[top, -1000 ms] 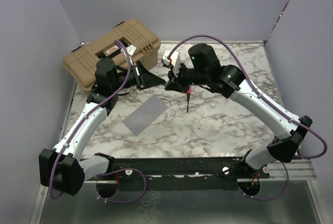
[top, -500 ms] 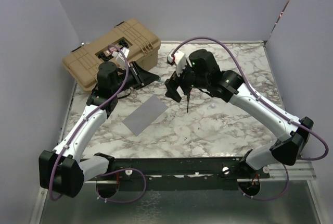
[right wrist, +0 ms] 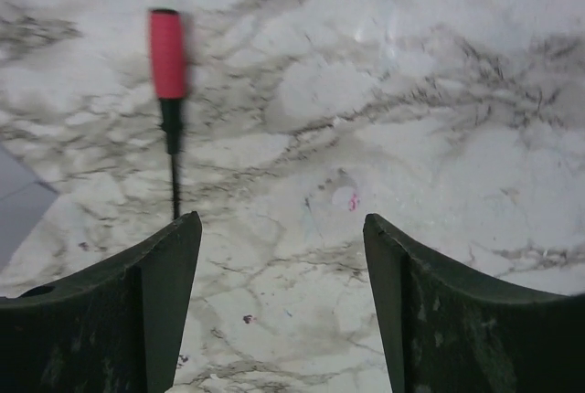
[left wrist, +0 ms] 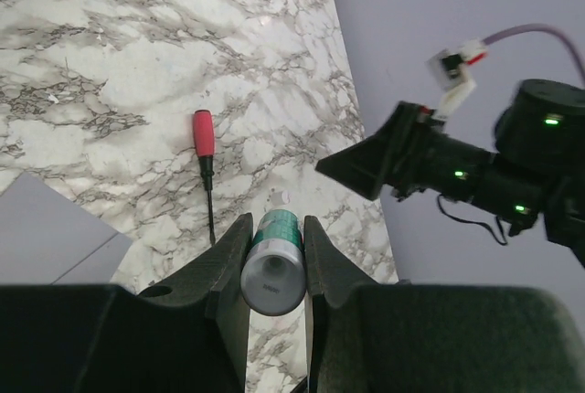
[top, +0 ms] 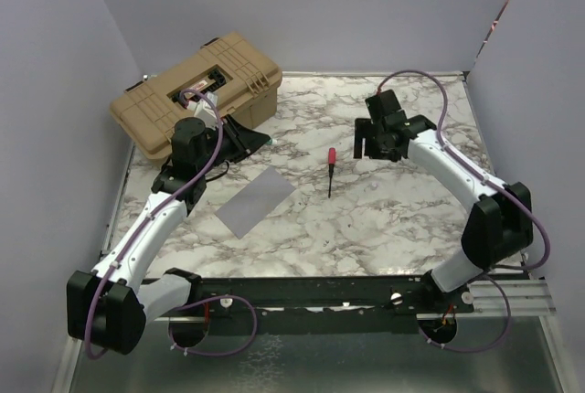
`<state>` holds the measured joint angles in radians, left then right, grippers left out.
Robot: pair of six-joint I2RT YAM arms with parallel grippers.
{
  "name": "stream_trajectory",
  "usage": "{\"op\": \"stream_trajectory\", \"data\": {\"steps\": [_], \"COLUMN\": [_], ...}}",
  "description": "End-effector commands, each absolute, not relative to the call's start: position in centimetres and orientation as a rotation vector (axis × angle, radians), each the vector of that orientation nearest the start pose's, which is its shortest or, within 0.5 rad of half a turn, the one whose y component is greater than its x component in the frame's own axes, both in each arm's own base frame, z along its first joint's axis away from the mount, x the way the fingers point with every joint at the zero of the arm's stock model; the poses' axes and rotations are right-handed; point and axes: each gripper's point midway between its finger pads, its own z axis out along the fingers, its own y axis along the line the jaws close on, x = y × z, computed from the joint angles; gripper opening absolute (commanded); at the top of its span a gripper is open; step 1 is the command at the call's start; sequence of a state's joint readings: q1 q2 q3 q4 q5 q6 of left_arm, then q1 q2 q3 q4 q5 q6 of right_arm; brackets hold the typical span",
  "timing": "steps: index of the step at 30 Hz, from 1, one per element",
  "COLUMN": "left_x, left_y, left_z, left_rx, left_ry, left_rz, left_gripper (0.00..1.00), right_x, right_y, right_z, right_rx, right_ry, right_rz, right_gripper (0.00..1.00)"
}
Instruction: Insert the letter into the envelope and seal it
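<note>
Far left at the back sits a big tan case [top: 196,91]. Just in front of its right end hangs the left pincer [left wrist: 274,228], pinching a teal-banded cylinder [left wrist: 272,270] that I'd guess is a glue stick. Nearer the arm bases the grey envelope [top: 256,203] lies flat on the marble counter [top: 393,219]. The letter I can't spot anywhere; perhaps it's already inside. If sealing is the step, that stick should come down lightly along the flap edge, with the other arm pinning the paper so it doesn't skid. Right of the envelope a red-handled screwdriver [top: 330,172] lies close by and could catch a sweeping arm. Further right the right pincer [right wrist: 281,238] hovers spread wide, holding nothing
</note>
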<state>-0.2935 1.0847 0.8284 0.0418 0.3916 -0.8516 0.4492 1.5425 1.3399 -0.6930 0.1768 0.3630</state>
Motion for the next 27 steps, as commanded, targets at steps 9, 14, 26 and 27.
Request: {"op": "stream_trajectory", "data": {"steps": [9,14,26,27], "left_x": [31.8,31.7,31.7,31.7], "left_y": [-19.5,-19.5,-19.5,-19.5], "left_z": [25.6,25.7,25.8,25.8], "left_rx": [-0.24,-0.237,-0.253,-0.252], "left_ry": [1.935,1.934,1.931,1.928], "left_rz": [-1.138,-1.144,-1.149,-1.149], "left_gripper": [0.0,0.0,0.0,0.0], "right_x": [32.5,33.0,34.1,34.1], "right_y": [10.5,10.8,10.4,10.4], "right_z": [4.2,3.1,2.5,2.5], "right_rx": [0.124,0.114,0.077,0.075], "right_ry": [2.759,2.751,2.738,2.743], "right_rz": [-0.157,-0.129,-0.108,-0.102], "right_gripper": [0.69,0.59,0.38,0.36]}}
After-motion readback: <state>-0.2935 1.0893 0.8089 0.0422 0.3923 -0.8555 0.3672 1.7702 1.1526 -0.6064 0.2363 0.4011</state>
